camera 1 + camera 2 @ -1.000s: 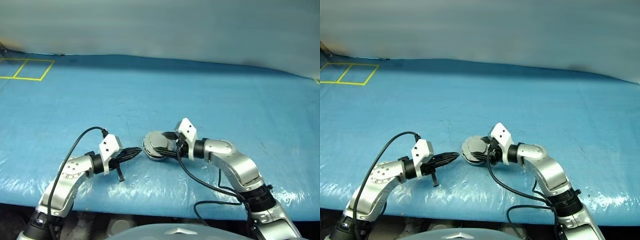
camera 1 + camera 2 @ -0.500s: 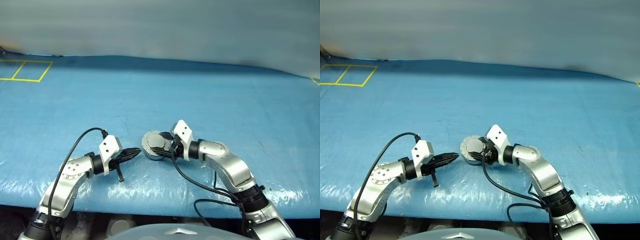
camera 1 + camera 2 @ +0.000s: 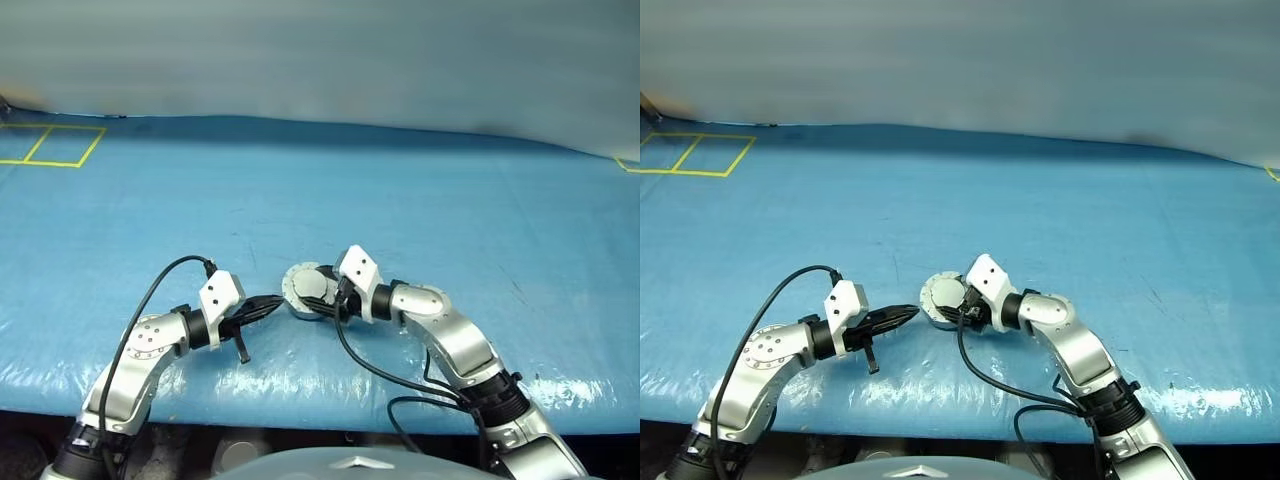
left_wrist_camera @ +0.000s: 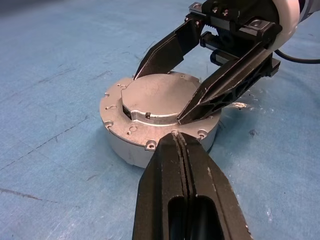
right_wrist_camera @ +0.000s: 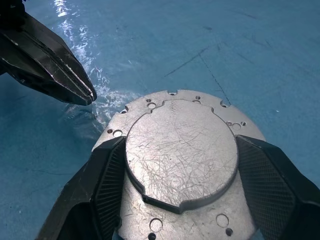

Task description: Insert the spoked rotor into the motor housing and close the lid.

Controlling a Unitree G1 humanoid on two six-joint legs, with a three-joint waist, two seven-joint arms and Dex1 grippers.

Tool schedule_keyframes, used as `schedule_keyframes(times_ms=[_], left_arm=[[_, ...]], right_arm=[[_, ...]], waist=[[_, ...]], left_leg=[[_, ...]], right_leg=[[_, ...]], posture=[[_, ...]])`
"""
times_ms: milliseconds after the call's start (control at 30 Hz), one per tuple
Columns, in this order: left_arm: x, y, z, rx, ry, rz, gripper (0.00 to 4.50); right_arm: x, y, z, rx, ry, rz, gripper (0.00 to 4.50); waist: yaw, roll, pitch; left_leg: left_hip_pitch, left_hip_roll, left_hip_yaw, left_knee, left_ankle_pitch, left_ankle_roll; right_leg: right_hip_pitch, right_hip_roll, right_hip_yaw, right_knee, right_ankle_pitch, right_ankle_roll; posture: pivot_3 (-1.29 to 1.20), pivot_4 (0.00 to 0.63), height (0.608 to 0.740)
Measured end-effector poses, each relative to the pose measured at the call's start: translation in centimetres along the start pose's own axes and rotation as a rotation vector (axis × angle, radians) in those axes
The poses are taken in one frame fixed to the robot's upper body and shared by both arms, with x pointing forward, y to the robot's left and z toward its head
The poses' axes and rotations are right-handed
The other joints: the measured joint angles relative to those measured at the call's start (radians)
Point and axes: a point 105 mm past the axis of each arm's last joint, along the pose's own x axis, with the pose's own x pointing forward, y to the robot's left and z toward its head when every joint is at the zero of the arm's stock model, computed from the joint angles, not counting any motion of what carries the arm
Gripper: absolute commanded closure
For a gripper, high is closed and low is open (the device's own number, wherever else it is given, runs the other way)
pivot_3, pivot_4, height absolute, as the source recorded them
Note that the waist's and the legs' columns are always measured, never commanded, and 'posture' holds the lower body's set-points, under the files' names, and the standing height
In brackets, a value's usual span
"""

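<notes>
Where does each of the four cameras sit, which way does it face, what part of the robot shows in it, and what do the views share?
Left eye view: on the head, looking forward and down over the blue table; both arms show.
Right eye view: beside it, same scene, both arms.
Left wrist view: along the shut left gripper toward the lid on the motor housing.
Right wrist view: along the right gripper, its fingers either side of the lid's raised circle.
Shared: all four show the closed housing and both grippers.
</notes>
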Motion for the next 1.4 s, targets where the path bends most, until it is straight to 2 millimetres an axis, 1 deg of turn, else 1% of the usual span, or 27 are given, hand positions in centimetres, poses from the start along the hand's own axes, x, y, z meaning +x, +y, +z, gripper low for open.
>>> schedule_keyframes(times_ms=[133, 400, 467, 533, 633, 800, 867, 1100, 1167, 1233, 1267, 1400], left_arm=[[0.1, 0.1, 0.1, 0.004, -0.002, -0.002, 4.5], [0.4, 0.1, -0.2, 0.002, 0.007, -0.005, 4.5], [0.7, 0.4, 0.0, 0.01, -0.009, 0.015, 4.5], [1.1, 1.1, -0.1, 0.015, -0.012, 0.053, 4.5], [1.7, 1.8, 0.0, 0.012, -0.024, 0.081, 4.5], [3.4, 1.6, -0.3, -0.002, -0.029, 0.054, 4.5], [3.9, 1.4, -0.1, -0.001, -0.042, 0.042, 4.5], [4.9, 1.5, -0.5, 0.032, -0.031, 0.019, 4.5], [5.0, 1.4, -0.5, 0.048, -0.024, 0.007, 4.5], [5.1, 1.3, -0.5, 0.06, -0.023, 0.0, 4.5], [5.1, 1.3, -0.5, 0.062, -0.023, -0.002, 4.5], [5.0, 1.3, -0.5, 0.066, -0.02, -0.003, 4.5]], right_arm=[[0.1, -0.1, 0.0, 0.004, 0.001, -0.017, 1.45], [-0.5, -0.2, -0.5, 0.044, -0.009, -0.028, 1.45], [-0.8, -0.3, -0.6, 0.053, -0.009, -0.035, 1.45], [-1.0, -0.2, -0.7, 0.051, -0.003, -0.036, 1.45], [-1.2, -0.1, -0.6, 0.048, -0.002, -0.034, 1.45], [-1.2, 0.0, -0.5, 0.048, -0.001, -0.033, 1.45], [-1.3, 0.0, -0.5, 0.051, 0.002, -0.035, 1.45], [-1.6, -0.3, -0.9, 0.062, 0.012, -0.065, 1.45], [-1.7, -0.2, -0.9, 0.06, 0.011, -0.069, 0.74], [-1.9, 0.1, -0.8, 0.074, -0.005, -0.056, 0.2], [-2.0, 0.2, -0.6, 0.078, -0.015, -0.049, 0.01], [-2.2, 0.3, -0.3, 0.101, -0.028, -0.05, 0.01]], waist=[[0.0, 0.0, -0.003], [0.006, 0.001, -0.003], [0.015, 0.001, -0.004], [0.022, 0.001, -0.004], [0.024, 0.001, -0.004], [0.024, 0.001, -0.004], [0.025, 0.001, -0.004], [0.033, 0.003, -0.006], [0.033, 0.003, -0.006], [0.033, 0.002, -0.007], [0.033, 0.002, -0.007], [0.033, 0.002, -0.007]], left_leg=[[0.003, 0.001, 0.0, 0.0, 0.0, 0.0], [0.003, 0.001, -0.001, -0.001, 0.0, 0.0], [0.003, 0.0, -0.001, -0.001, 0.0, 0.0], [0.002, 0.0, -0.002, -0.001, 0.0, 0.0], [-0.002, 0.0, -0.002, -0.001, 0.0, 0.0], [-0.003, -0.001, -0.002, -0.001, 0.0, -0.001], [-0.003, -0.001, -0.002, -0.001, 0.0, -0.001], [-0.002, -0.005, -0.004, 0.002, 0.0, 0.0], [-0.002, -0.007, -0.004, 0.002, 0.0, 0.0], [-0.002, -0.008, -0.005, 0.002, 0.0, 0.0], [-0.002, -0.008, -0.005, 0.001, 0.0, 0.0], [-0.003, -0.008, -0.006, 0.001, 0.0, 0.0]], right_leg=[[0.002, 0.001, 0.0, 0.0, 0.0, 0.0], [0.001, 0.001, 0.0, -0.002, 0.0, -0.001], [0.001, 0.001, 0.0, -0.002, 0.0, -0.001], [0.0, 0.0, 0.0, -0.002, 0.0, -0.001], [0.0, 0.0, 0.0, -0.002, 0.0, -0.001], [0.0, 0.001, 0.0, -0.003, 0.0, 0.0], [0.0, 0.0, -0.001, -0.003, 0.0, 0.0], [0.0, -0.004, -0.002, -0.004, 0.0, 0.002], [0.0, -0.006, -0.003, -0.004, 0.0, 0.003], [0.0, -0.007, -0.004, -0.005, -0.001, 0.004], [0.001, -0.007, -0.004, -0.006, -0.001, 0.004], [0.002, -0.007, -0.004, -0.005, -0.001, 0.004]], posture=[[0.0, 0.15, 0.74], [0.0, 0.15, 0.74], [0.0, 0.15, 0.74], [0.0, 0.15, 0.74], [0.0, 0.15, 0.74], [0.0, 0.15, 0.74], [0.0, 0.15, 0.74], [0.0, 0.15, 0.74], [0.0, 0.15, 0.74], [0.0, 0.15, 0.74], [0.0, 0.15, 0.74], [0.0, 0.15, 0.74]])
